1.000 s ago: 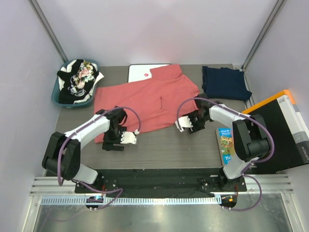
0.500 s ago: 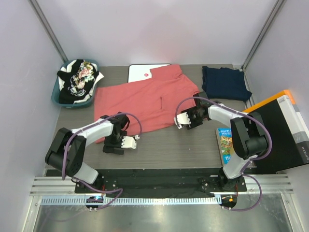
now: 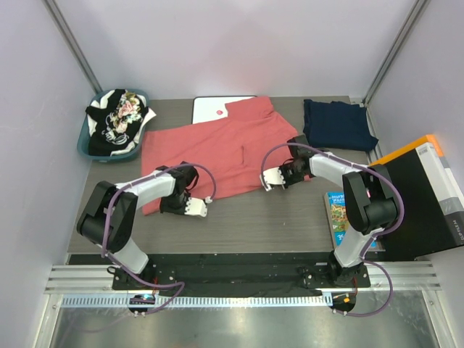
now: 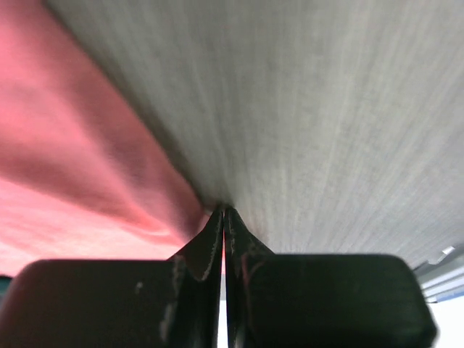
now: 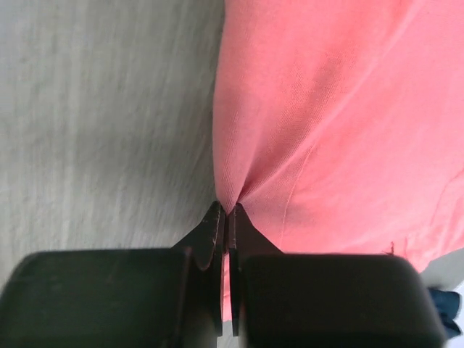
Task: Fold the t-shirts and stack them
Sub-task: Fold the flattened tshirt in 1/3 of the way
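The salmon t-shirt (image 3: 217, 148) lies spread flat on the table. At its near left hem my left gripper (image 3: 171, 203) is shut, with a sliver of salmon cloth (image 4: 72, 167) caught between the tips (image 4: 223, 212). On the shirt's near right edge my right gripper (image 3: 283, 176) is shut too, and the cloth (image 5: 326, 109) puckers into its tips (image 5: 228, 209). A dark navy t-shirt (image 3: 338, 125) lies folded at the back right. Black, white and floral t-shirts (image 3: 119, 116) are heaped in a basket at the back left.
A teal basket (image 3: 84, 147) stands at the back left. A white board with a black rim (image 3: 210, 107) lies partly under the salmon shirt's far edge. A colourful flat box (image 3: 337, 214) and a black-and-orange box (image 3: 424, 192) sit to the right.
Both grippers were open a second ago. Each moved in to the salmon shirt's near edge, the left one back towards the hem, and shut on the cloth.
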`<action>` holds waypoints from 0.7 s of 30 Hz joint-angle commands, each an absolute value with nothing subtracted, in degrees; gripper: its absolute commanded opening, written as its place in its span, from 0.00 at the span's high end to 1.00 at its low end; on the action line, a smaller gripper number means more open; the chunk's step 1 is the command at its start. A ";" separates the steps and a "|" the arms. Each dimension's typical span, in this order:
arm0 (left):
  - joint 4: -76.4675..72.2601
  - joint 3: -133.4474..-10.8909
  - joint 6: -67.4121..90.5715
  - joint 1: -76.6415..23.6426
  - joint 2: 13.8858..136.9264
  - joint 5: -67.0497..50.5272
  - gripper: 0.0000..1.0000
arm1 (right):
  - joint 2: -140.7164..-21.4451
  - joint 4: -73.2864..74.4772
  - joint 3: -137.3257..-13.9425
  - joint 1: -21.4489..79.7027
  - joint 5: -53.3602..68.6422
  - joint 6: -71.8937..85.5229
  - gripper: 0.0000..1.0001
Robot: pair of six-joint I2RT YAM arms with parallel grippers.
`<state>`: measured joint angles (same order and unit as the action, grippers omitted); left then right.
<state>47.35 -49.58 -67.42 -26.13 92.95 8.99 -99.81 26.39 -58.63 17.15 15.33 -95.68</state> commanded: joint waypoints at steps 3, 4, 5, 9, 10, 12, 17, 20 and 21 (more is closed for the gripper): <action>55.80 -46.85 -71.80 -26.19 88.61 1.23 1.00 | -98.18 45.50 -64.24 16.26 14.50 -96.85 0.99; 57.64 -46.58 -72.33 -26.10 88.07 0.97 1.00 | -97.30 47.62 -64.51 16.09 14.59 -97.12 0.99; 58.44 -46.15 -72.77 -26.19 87.37 0.88 1.00 | -96.86 51.20 -64.42 16.08 14.68 -97.38 0.99; 63.09 -44.65 -75.40 -26.19 83.86 0.18 1.00 | -92.56 57.03 -60.57 16.08 14.41 -100.10 0.99; 64.06 -44.30 -75.93 -26.19 83.33 0.18 1.00 | -91.77 58.00 -58.64 16.08 14.50 -101.24 0.99; 65.65 -42.90 -77.42 -26.19 82.18 0.18 1.00 | -89.13 60.02 -56.79 16.08 14.76 -101.86 0.99; 64.78 -40.08 -78.58 -26.19 79.10 0.18 1.00 | -83.85 61.44 -50.72 16.43 15.29 -104.15 0.99; 63.89 -42.09 -76.47 -26.19 79.19 0.18 0.78 | -82.44 60.29 -49.66 16.52 15.38 -102.75 0.99; 64.77 -42.80 -76.20 -26.19 79.19 -2.09 0.62 | -82.70 60.29 -49.75 17.05 15.29 -102.14 0.99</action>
<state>63.29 -40.16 -76.73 -26.13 80.20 1.37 -84.29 57.82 -50.22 16.29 15.11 -102.10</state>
